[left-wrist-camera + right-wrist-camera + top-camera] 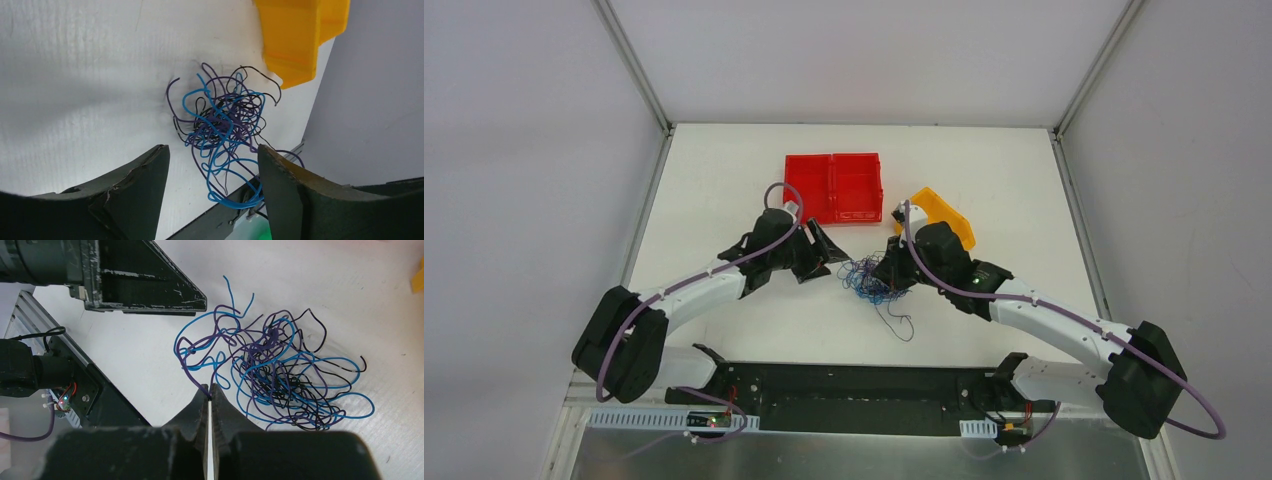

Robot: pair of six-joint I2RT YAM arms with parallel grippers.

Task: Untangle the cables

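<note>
My right gripper (210, 391) is pressed shut on a purple end of the cables (274, 365), which sprawl to its upper right. The left gripper (211, 150) is spread, facing them.

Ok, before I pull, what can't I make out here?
Right wrist: whether the shut right gripper really pinches the purple wire; its tips cover the contact.
Top view: single strands in the tangle, too small to trace.
Left wrist: orange bin cut by the top edge; lower strands pass behind the left gripper.
</note>
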